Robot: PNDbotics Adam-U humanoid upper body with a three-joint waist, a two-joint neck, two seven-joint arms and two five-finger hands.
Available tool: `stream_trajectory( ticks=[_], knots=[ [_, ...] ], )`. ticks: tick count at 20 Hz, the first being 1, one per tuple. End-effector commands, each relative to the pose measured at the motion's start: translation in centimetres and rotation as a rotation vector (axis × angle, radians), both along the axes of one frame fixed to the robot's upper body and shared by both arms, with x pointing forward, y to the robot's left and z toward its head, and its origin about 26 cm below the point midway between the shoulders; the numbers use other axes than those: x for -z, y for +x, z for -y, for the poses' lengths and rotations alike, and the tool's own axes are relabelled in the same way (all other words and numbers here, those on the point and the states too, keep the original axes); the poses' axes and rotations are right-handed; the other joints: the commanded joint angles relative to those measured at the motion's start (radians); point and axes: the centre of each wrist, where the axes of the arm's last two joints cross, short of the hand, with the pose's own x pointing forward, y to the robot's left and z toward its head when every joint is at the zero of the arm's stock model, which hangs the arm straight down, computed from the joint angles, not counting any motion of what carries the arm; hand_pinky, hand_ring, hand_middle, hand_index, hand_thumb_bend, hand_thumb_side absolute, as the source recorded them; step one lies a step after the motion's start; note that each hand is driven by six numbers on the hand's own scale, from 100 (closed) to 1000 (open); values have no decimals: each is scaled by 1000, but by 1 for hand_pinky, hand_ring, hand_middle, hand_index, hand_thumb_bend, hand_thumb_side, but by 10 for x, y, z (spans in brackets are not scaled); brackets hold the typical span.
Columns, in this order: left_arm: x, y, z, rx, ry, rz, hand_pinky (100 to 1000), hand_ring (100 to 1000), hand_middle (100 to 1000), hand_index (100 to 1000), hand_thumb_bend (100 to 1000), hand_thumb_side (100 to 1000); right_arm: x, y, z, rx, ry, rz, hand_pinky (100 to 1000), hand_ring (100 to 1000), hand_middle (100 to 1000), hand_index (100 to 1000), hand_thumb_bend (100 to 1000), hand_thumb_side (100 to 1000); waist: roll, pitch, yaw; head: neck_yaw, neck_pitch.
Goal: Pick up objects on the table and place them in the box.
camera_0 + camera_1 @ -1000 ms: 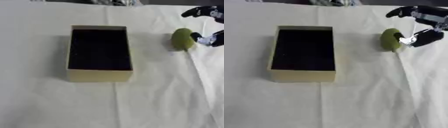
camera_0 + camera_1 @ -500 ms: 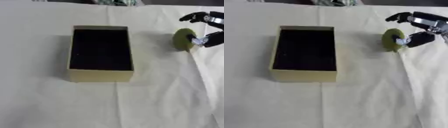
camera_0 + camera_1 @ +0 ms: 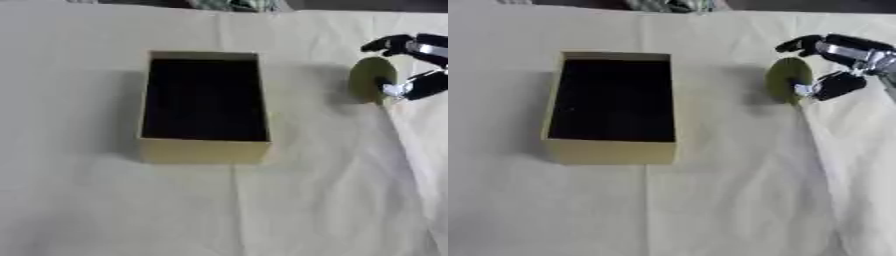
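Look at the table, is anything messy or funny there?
Nothing is spilled or broken. The open box sits flat and looks empty. The only funny bits: the cloth has wrinkles, and the round green object stands on its edge at the right robot hand, whose fingers and thumb are spread open.

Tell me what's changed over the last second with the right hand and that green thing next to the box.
The right hand has closed in on the green object from the right, its fingers still open, one touching its face. The object has barely shifted and sits on the cloth. The box stayed put, with nothing visible inside. The left hand isn't visible.
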Motion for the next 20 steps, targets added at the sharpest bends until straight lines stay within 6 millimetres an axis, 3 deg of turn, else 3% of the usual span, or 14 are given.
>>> stream_trajectory(
  ticks=[1, 5, 12, 15, 17, 20],
  knots=[
    [-6, -1, 0, 6, 17, 15, 624, 660, 622, 741, 418, 451, -12, -1, 9, 43, -58, 22, 944, 1000, 885, 975, 361, 100, 2, -20, -2, 0, -13],
    [-6, -1, 0, 11, 15, 13, 624, 661, 622, 741, 417, 452, -8, 2, 8, 80, -104, 17, 930, 1000, 850, 972, 415, 100, 2, -20, -3, -1, -14],
    [-5, -1, 1, 14, 13, 10, 624, 662, 623, 741, 409, 453, -4, 7, 4, 122, -200, 39, 890, 981, 692, 942, 360, 100, -1, -19, -1, 0, -13],
    [-5, -1, 1, 16, 12, 9, 624, 662, 623, 741, 403, 454, -9, 8, 0, 133, -238, 96, 844, 932, 636, 875, 355, 100, -2, -20, -1, 0, -13],
    [-5, -1, 1, 17, 11, 8, 624, 662, 622, 741, 401, 454, -11, 8, -4, 142, -245, 142, 825, 903, 605, 767, 374, 100, -1, -20, -1, 1, -13],
    [-4, -1, 1, 14, 9, 6, 624, 662, 621, 741, 397, 455, -14, 6, -8, 134, -210, 210, 816, 879, 571, 720, 244, 100, -2, -19, -1, 4, -11]
  ],
)
